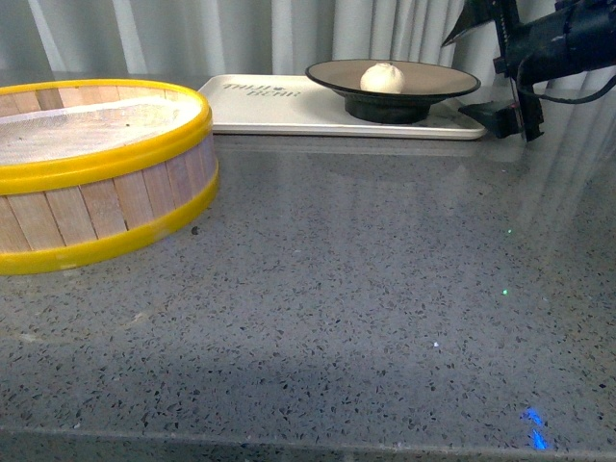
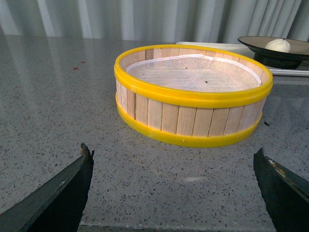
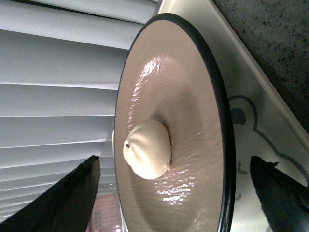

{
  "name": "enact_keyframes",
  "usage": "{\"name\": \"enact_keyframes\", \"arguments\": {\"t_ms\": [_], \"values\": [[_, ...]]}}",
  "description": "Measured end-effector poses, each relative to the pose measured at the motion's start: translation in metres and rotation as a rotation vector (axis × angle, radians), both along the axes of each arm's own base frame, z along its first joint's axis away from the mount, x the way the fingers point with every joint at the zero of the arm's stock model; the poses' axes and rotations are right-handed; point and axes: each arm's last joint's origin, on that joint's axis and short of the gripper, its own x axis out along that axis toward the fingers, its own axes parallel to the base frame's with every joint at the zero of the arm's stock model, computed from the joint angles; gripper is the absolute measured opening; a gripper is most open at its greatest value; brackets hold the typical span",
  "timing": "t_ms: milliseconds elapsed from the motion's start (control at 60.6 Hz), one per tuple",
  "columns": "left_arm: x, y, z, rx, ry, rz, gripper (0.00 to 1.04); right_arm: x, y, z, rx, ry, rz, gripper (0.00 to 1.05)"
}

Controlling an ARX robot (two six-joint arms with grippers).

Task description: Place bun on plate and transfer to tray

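Note:
The white bun (image 1: 382,77) sits in the middle of the tan plate (image 1: 433,81) with the black rim. The plate stands on the right part of the cream tray (image 1: 269,106) at the back of the counter. My right gripper (image 1: 486,72) is open just right of the plate, its fingers apart and holding nothing. In the right wrist view the bun (image 3: 147,149), the plate (image 3: 193,111) and the tray (image 3: 251,96) lie ahead between the open gripper (image 3: 175,163). My left gripper (image 2: 173,154) is open and empty over bare counter, short of the steamer basket, and does not show in the front view.
A yellow-rimmed wooden steamer basket (image 1: 96,164) stands at the left, with a white cloth liner and nothing in it (image 2: 193,94). The grey speckled counter (image 1: 366,289) stretches in front. Pale curtains hang behind the tray.

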Motion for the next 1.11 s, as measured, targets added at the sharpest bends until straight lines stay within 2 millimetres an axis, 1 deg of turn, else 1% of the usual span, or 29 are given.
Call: {"name": "enact_keyframes", "arguments": {"t_ms": [49, 66, 115, 280, 396, 445, 462, 495, 528, 544, 561, 577, 594, 610, 627, 709, 775, 825, 841, 858, 891, 940, 1006, 1039, 1056, 1089, 1105], "values": [[0.000, 0.000, 0.000, 0.000, 0.000, 0.000, 0.98, -0.008, -0.002, 0.003, 0.005, -0.012, -0.010, 0.98], [0.000, 0.000, 0.000, 0.000, 0.000, 0.000, 0.98, -0.010, -0.003, 0.004, 0.006, -0.014, -0.013, 0.98], [0.000, 0.000, 0.000, 0.000, 0.000, 0.000, 0.98, -0.026, -0.007, 0.010, 0.006, -0.043, -0.025, 0.95], [0.000, 0.000, 0.000, 0.000, 0.000, 0.000, 0.98, -0.072, -0.021, 0.020, -0.008, -0.097, -0.061, 0.96], [0.000, 0.000, 0.000, 0.000, 0.000, 0.000, 0.98, -0.114, -0.042, 0.024, -0.035, -0.121, -0.119, 0.96], [0.000, 0.000, 0.000, 0.000, 0.000, 0.000, 0.98, -0.137, -0.055, 0.023, -0.074, -0.115, -0.171, 0.96], [0.000, 0.000, 0.000, 0.000, 0.000, 0.000, 0.98, -0.140, -0.057, 0.023, -0.080, -0.114, -0.179, 0.96], [0.000, 0.000, 0.000, 0.000, 0.000, 0.000, 0.98, -0.162, -0.068, 0.021, -0.137, -0.110, -0.242, 0.96], [0.000, 0.000, 0.000, 0.000, 0.000, 0.000, 0.98, -0.176, -0.075, 0.020, -0.170, -0.108, -0.274, 0.96], [0.000, 0.000, 0.000, 0.000, 0.000, 0.000, 0.98, -0.188, -0.081, 0.019, -0.200, -0.105, -0.309, 0.96], [0.000, 0.000, 0.000, 0.000, 0.000, 0.000, 0.98, -0.194, -0.084, 0.019, -0.216, -0.105, -0.325, 0.96], [0.000, 0.000, 0.000, 0.000, 0.000, 0.000, 0.98, -0.204, -0.088, 0.019, -0.260, -0.106, -0.356, 0.96], [0.000, 0.000, 0.000, 0.000, 0.000, 0.000, 0.98, -0.209, -0.088, 0.018, -0.272, -0.103, -0.372, 0.96], [0.000, 0.000, 0.000, 0.000, 0.000, 0.000, 0.98, -0.221, -0.089, 0.017, -0.322, -0.099, -0.408, 0.96], [0.000, 0.000, 0.000, 0.000, 0.000, 0.000, 0.98, -0.227, -0.090, 0.017, -0.343, -0.095, -0.428, 0.96], [0.000, 0.000, 0.000, 0.000, 0.000, 0.000, 0.98, -0.287, -0.091, 0.011, -0.510, -0.099, -0.525, 0.96], [0.000, 0.000, 0.000, 0.000, 0.000, 0.000, 0.98, -0.324, -0.090, 0.009, -0.662, -0.153, -0.570, 0.96], [0.000, 0.000, 0.000, 0.000, 0.000, 0.000, 0.98, -0.346, -0.092, 0.003, -0.792, -0.180, -0.640, 0.96], [0.000, 0.000, 0.000, 0.000, 0.000, 0.000, 0.98, -0.349, -0.093, 0.001, -0.815, -0.181, -0.648, 0.96], [0.000, 0.000, 0.000, 0.000, 0.000, 0.000, 0.98, -0.354, -0.094, -0.002, -0.862, -0.179, -0.652, 0.96], [0.000, 0.000, 0.000, 0.000, 0.000, 0.000, 0.98, -0.360, -0.096, -0.007, -0.896, -0.171, -0.653, 0.96], [0.000, 0.000, 0.000, 0.000, 0.000, 0.000, 0.98, -0.367, -0.099, -0.016, -0.935, -0.195, -0.595, 0.93], [0.000, 0.000, 0.000, 0.000, 0.000, 0.000, 0.98, -0.378, -0.101, -0.027, -1.029, -0.348, -0.442, 0.83], [0.000, 0.000, 0.000, 0.000, 0.000, 0.000, 0.98, -0.384, -0.095, -0.035, -1.087, -0.441, -0.324, 0.75], [0.000, 0.000, 0.000, 0.000, 0.000, -0.001, 0.98, -0.385, -0.095, -0.036, -1.091, -0.450, -0.311, 0.74], [0.000, 0.000, 0.000, 0.000, 0.000, 0.000, 0.98, -0.387, -0.090, -0.040, -1.115, -0.495, -0.249, 0.69], [0.000, 0.000, 0.000, 0.000, 0.000, 0.000, 0.98, -0.390, -0.084, -0.044, -1.136, -0.514, -0.218, 0.62]]}}
